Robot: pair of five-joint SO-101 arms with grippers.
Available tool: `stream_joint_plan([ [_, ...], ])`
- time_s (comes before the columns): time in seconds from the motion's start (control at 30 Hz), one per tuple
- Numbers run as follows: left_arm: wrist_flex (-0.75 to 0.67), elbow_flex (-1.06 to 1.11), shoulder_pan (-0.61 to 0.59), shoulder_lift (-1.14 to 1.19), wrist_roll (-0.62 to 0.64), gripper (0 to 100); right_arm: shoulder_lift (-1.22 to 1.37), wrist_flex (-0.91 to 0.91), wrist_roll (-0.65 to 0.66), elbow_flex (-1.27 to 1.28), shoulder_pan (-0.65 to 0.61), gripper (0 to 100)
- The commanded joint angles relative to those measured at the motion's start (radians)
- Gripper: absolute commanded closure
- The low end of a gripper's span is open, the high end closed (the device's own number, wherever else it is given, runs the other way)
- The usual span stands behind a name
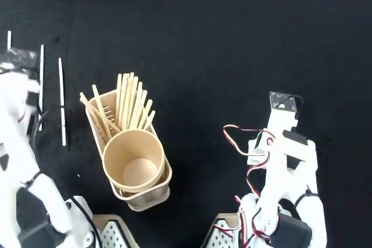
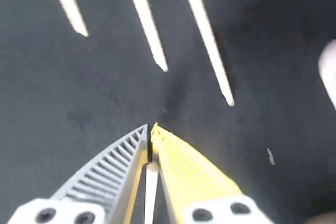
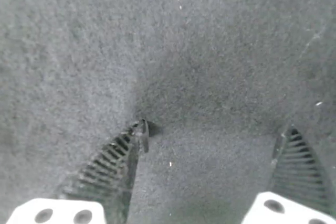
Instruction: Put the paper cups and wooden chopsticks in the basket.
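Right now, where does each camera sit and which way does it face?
High view: above the table, looking down on the basket with paper cup and bundled chopsticks; left arm and right arm at the lower edge.
Left wrist view: on the left arm, looking down along the left gripper, shut on a held chopstick.
Right wrist view: on the right arm, looking down at the table past the open right gripper.
Shared: high and left wrist views both show the loose chopsticks.
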Motion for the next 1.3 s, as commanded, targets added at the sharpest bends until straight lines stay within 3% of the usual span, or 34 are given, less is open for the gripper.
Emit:
stream_joint_plan([
  [0.0, -0.189, -0.105, 0.061, 0.13, 0.207, 97, -0.01, 0.0, 0.006, 0.001, 0.012, 61.6],
  [0.23, -0.219, -0.573, 0.104, 0.638, 0.448, 97, -0.01, 0.0, 0.006, 0.001, 0.012, 61.6],
  [0.43, 0.061, -0.984, 0.107, 0.959, 0.341, 97, -0.01, 0.0, 0.006, 0.001, 0.012, 61.6],
  [0.53, 0.117, -1.099, 0.133, 1.092, 0.296, 88, -0.01, 0.0, 0.006, 0.001, 0.012, 61.6],
  [0.63, 0.121, -1.182, 0.14, 1.198, 0.313, 83, -0.01, 0.0, 0.006, 0.001, 0.012, 61.6],
  [1.07, 0.126, -1.331, 0.128, 1.455, 0.328, 84, -0.01, 0.0, 0.006, 0.001, 0.012, 61.6],
  [1.2, 0.127, -1.337, 0.119, 1.452, 0.331, 97, -0.01, 0.0, 0.006, 0.001, 0.012, 61.6],
  [1.27, 0.158, -1.351, 0.111, 1.45, 0.333, 96, -0.01, 0.0, 0.006, 0.001, 0.012, 61.6],
])
